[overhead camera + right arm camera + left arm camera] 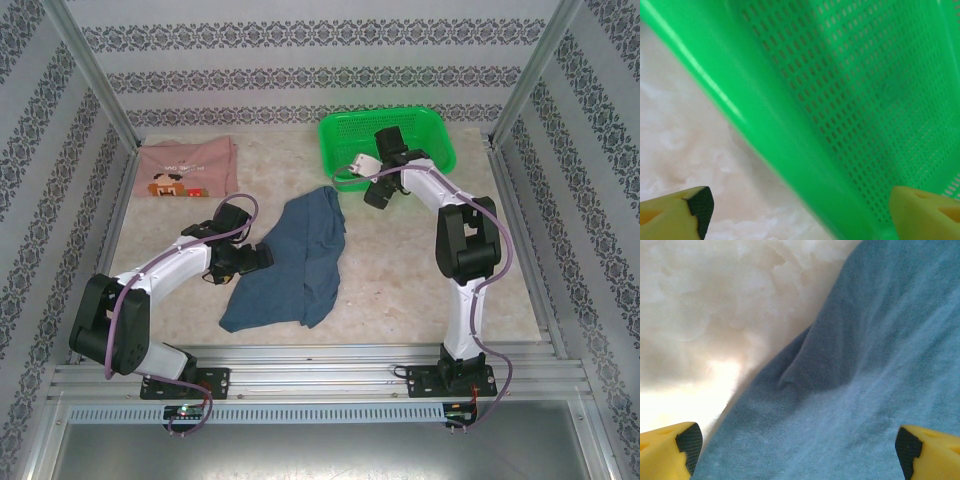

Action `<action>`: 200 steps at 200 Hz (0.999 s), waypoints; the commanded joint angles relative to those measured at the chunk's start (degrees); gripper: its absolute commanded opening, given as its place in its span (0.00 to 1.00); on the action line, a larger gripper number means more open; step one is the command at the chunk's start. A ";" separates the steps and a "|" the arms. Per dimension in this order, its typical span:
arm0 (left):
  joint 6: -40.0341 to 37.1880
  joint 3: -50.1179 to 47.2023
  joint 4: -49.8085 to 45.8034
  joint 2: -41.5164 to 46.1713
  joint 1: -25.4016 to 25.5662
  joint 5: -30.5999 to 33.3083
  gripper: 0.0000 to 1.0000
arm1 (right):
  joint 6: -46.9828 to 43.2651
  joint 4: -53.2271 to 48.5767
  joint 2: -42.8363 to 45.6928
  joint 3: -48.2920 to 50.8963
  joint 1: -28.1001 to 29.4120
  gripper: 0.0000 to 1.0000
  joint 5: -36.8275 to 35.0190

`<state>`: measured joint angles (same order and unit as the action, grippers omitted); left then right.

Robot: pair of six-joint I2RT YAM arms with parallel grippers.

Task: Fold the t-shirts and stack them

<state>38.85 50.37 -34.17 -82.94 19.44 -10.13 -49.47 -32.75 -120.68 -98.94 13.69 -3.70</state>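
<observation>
Two shirts: blue shirt [295, 260] crumpled centre, pink shirt [187, 170] flat far-left. Both grippers spread wide: left gripper [262, 257] above blue, right gripper [391, 134] over one basket [443, 140].

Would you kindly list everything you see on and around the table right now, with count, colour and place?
blue t-shirt: 1, slate-blue, rumpled at the middle of the table
pink t-shirt: 1, dusty pink with a pixel face print, lying flat at the far-left corner
basket: 1, green plastic mesh, at the far-right side of the table
table: 1, pale marbled top, under all of the above
walls: white with grey patterned bands, around the table
left pincer: 1, yellow fingers with black pads, open, low over the blue t-shirt's edge
right pincer: 1, yellow fingers with black pads, open, above the basket's near rim
</observation>
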 commanded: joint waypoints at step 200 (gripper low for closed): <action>-3.26 -2.39 4.71 2.39 0.43 -1.55 1.00 | 25.93 -10.13 9.24 8.73 -7.82 0.10 -4.18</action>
<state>36.93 49.36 -31.38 -81.58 19.44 -11.11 -35.14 -36.97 -113.62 -91.68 7.57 -4.67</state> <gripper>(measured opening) 0.998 0.187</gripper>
